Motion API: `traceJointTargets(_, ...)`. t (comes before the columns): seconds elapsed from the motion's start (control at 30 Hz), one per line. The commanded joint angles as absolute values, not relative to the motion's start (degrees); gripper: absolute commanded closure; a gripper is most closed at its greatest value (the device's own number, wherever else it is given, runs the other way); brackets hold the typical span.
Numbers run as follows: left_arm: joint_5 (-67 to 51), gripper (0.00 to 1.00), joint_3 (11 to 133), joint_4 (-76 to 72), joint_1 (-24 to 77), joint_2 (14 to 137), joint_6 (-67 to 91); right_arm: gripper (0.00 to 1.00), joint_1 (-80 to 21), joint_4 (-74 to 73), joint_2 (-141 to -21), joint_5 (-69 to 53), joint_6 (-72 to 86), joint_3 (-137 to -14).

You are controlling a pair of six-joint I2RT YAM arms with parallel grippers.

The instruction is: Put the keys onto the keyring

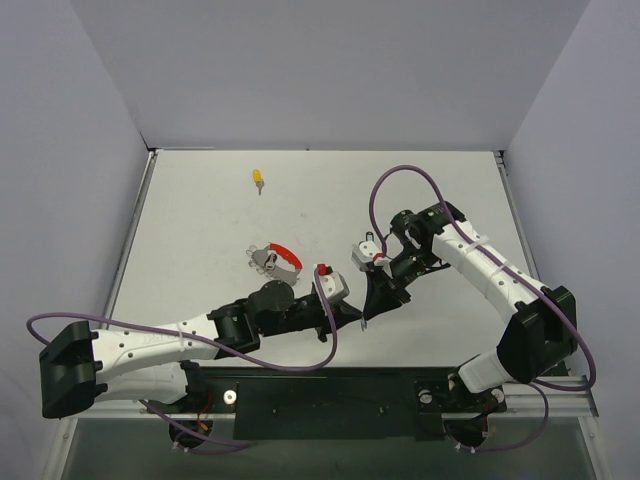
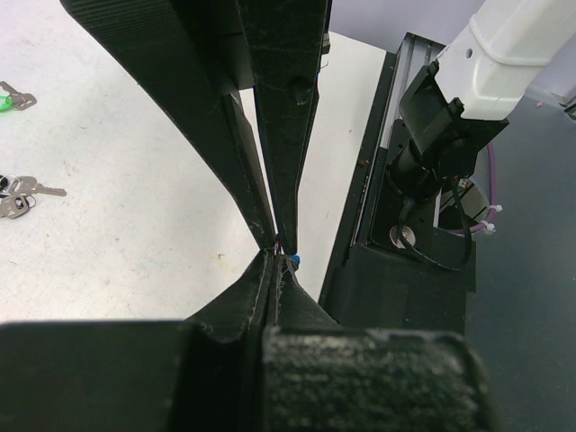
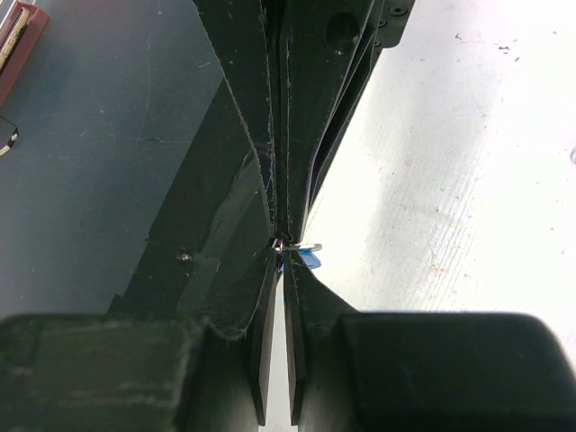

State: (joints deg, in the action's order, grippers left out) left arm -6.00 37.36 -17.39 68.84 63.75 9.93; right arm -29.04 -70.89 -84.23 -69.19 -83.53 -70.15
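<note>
My two grippers meet tip to tip near the table's front middle. The left gripper (image 1: 357, 319) and the right gripper (image 1: 369, 316) are both shut, pinching the blue key between them. Only a sliver of its blue head shows in the left wrist view (image 2: 294, 261) and in the right wrist view (image 3: 309, 259), with a bit of silver metal beside it. The keyring (image 1: 275, 257), a silver loop with a red arc, lies on the table left of the grippers, apart from them. A yellow key (image 1: 258, 179) lies toward the back of the table, a little left of the middle.
A green key (image 2: 9, 99) and a couple of silver keys (image 2: 18, 193) lie on the table at the left edge of the left wrist view. The table's front rail (image 1: 330, 385) and the right arm's base (image 2: 432, 135) are in front of the grippers.
</note>
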Motion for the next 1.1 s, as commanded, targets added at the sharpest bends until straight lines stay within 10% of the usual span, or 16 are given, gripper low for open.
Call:
traceJointTargets(0.0, -5.36, 1.0, 37.71, -20.48, 68.47, 63.02, 10.37, 0.97, -29.44, -72.86, -83.94, -70.4, -83.23, -70.49)
traceJointTargets(1.07, -5.89, 1.0, 37.44, -19.78, 67.68, 63.63, 10.46, 1.0, -29.44, -72.86, -83.76, -69.96, -82.79, -70.4)
